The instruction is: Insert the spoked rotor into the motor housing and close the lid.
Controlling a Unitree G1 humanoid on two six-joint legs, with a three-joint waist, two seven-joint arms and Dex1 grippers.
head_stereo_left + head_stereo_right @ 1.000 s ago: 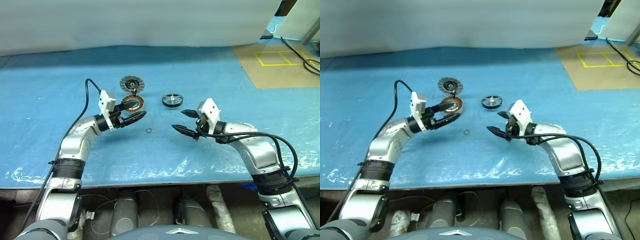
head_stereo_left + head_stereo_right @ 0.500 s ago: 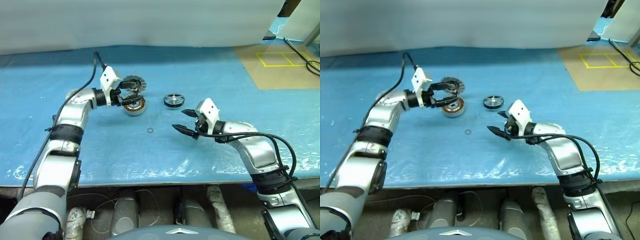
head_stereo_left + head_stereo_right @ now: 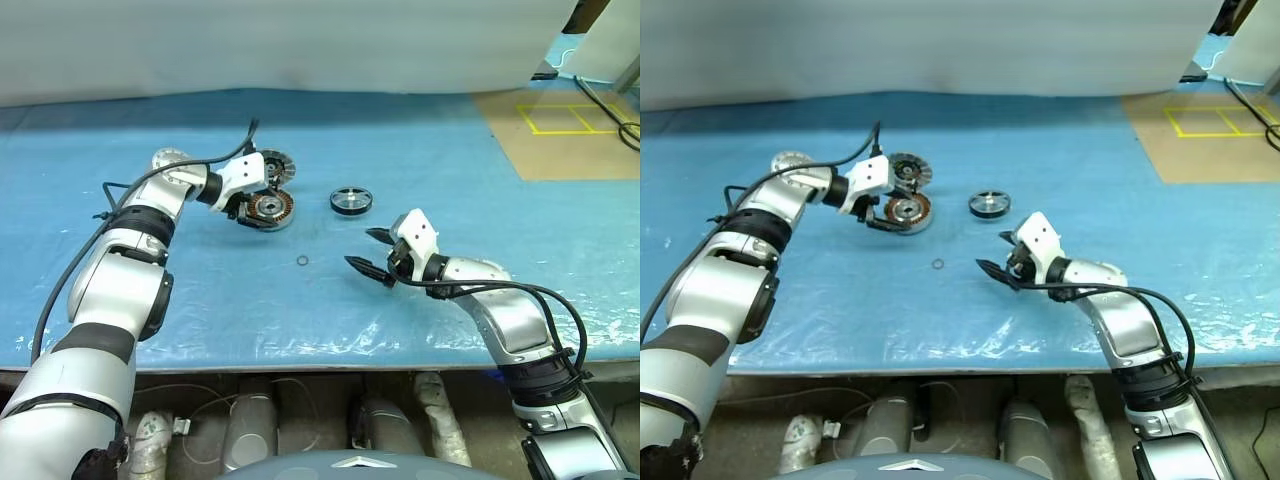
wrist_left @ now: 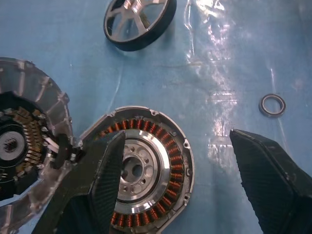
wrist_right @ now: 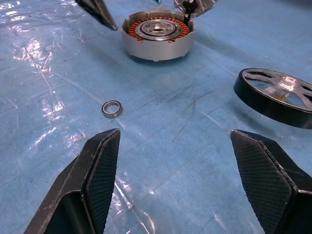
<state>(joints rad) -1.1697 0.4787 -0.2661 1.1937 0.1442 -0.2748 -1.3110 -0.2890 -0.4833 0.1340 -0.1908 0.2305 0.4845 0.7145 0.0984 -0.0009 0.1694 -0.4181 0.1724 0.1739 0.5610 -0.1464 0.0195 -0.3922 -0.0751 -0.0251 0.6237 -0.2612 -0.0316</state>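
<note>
Copper-wound motor housing sits under the open left tool; right tool apparently empty, open.

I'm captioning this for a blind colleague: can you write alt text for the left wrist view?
The left claw hangs open over the housing, one finger across its copper windings, the other over bare blue sheet. The ribbed lid lies beside the housing, the dark spoked rotor farther off, and a small ring lies apart.
</note>
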